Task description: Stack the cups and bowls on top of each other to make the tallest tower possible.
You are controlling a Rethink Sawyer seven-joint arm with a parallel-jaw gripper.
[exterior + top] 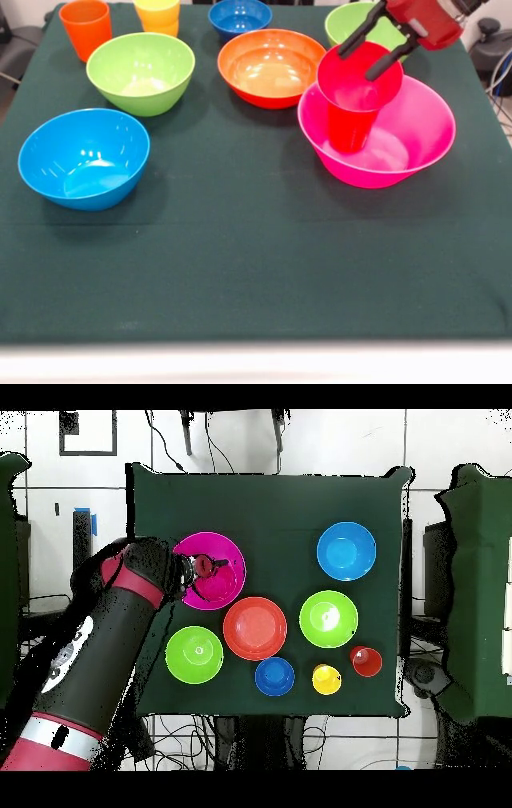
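Note:
The big pink bowl point(416, 128) stands at the right. The red cup point(350, 132) stands inside it, tilted a little. My gripper point(356, 66) comes in from the upper right, open, its black fingers point(394, 56) spread over the red cup's far rim. The overhead view shows the arm reaching to the pink bowl point(226, 584). The orange cup point(85, 28) and yellow cup point(158, 14) stand at the far left edge.
The light blue bowl point(84, 158) is at the near left and a lime green bowl point(141, 72) is behind it. The orange bowl point(270, 68) is beside the tower. The dark blue bowl point(240, 16) and second lime bowl point(352, 22) are at the far edge.

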